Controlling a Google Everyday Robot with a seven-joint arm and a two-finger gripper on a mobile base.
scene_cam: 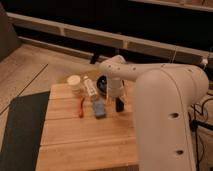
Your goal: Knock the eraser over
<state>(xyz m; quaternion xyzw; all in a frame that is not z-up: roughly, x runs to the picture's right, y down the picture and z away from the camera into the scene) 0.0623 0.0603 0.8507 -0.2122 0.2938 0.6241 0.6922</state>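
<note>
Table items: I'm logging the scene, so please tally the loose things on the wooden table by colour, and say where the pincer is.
White: 2, a cup and a tube
Orange: 1, a pen
Blue: 1, a pad
Black: 2, the eraser and a round object
Total: 6
The pincer hangs right above the eraser.

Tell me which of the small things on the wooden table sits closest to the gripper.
The small black upright eraser, directly below the gripper. The flat blue rectangular pad and the thin orange pen lie farther left on the wooden table.
</note>
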